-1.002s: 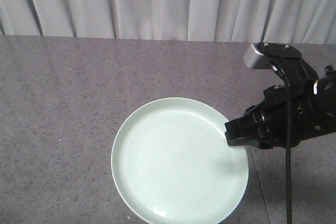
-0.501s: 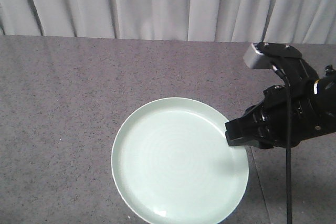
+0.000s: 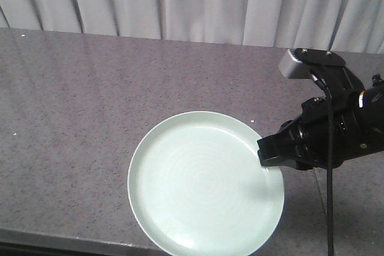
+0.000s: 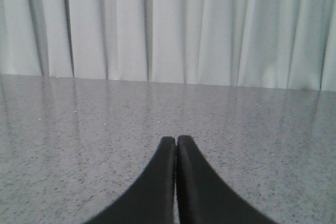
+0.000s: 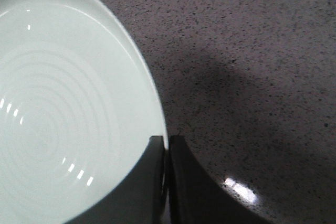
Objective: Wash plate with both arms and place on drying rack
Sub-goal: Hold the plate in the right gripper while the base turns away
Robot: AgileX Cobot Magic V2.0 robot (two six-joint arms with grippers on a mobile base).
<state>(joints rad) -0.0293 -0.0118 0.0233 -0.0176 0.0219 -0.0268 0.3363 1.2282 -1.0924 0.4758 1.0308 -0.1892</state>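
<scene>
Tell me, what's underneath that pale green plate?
Grey speckled countertop shows around the plate, and the right gripper pinches its rim. Whatever lies directly beneath is hidden by the plate itself.

no legible txt, nos., brand marks or signs in any view. small yellow spot (image 3: 362,99) on right arm (image 3: 339,133): poss. a label, too small to read.
</scene>
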